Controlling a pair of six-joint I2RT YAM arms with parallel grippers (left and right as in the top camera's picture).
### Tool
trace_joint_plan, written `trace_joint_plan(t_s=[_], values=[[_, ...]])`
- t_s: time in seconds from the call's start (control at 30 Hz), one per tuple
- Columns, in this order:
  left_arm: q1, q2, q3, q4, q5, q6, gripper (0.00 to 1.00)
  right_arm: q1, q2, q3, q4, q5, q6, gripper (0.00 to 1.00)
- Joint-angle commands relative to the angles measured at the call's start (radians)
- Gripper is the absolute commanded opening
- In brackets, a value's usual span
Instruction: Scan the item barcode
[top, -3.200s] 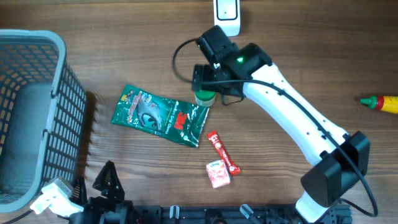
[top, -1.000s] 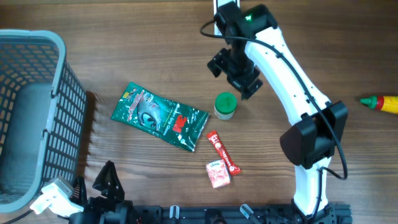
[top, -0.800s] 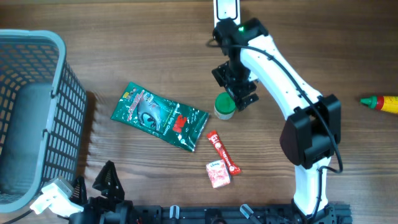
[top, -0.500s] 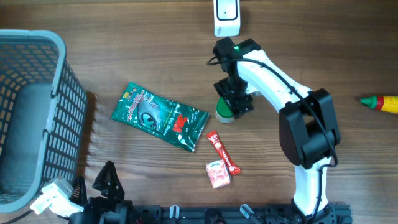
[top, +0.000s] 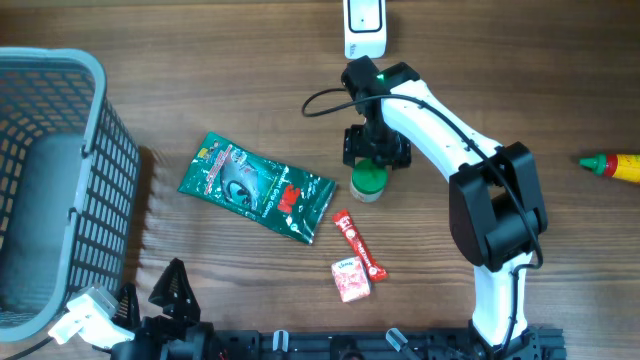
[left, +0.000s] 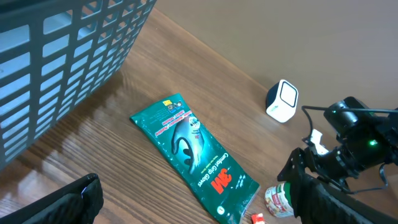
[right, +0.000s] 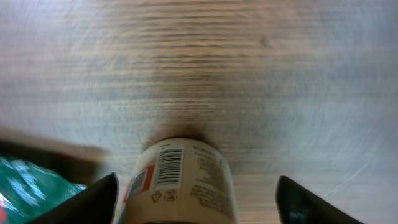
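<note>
A small jar with a green lid (top: 368, 180) stands on the wood table just right of a green glove packet (top: 257, 185). My right gripper (top: 375, 158) hangs directly over the jar. In the right wrist view the jar (right: 180, 180) sits low between the fingers (right: 99, 199), its barcode label facing the camera. The left finger is close to the jar, the right one stands well off it, and the right gripper (right: 196, 202) is open. The white scanner (top: 363, 25) is at the far edge. My left gripper (top: 150, 295) rests open at the near left.
A grey basket (top: 95, 150) fills the left side. A red stick sachet (top: 358, 245) and a small red-and-white pack (top: 350, 278) lie in front of the jar. A red-and-yellow bottle (top: 612, 165) lies at the right edge.
My right gripper has come down from near the scanner onto the jar and turned. The jar has shifted slightly toward the front. The left arm has not moved.
</note>
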Motion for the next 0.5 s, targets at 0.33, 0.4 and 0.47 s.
trace_joint_plan(t_s=[0.33, 0.4, 0.47], values=[[0.007, -0.008, 0.003, 0.003, 0.005, -0.006, 1.0, -0.006, -0.067, 0.33, -0.317, 0.138, -0.002, 1.0], [0.007, -0.008, 0.003, 0.003, 0.005, -0.006, 1.0, -0.014, -0.124, 0.348, -0.373, 0.138, 0.302, 1.0], [0.007, -0.008, 0.003, 0.003, 0.005, -0.006, 1.0, -0.02, -0.176, 0.341, -0.418, 0.139, 0.567, 1.0]])
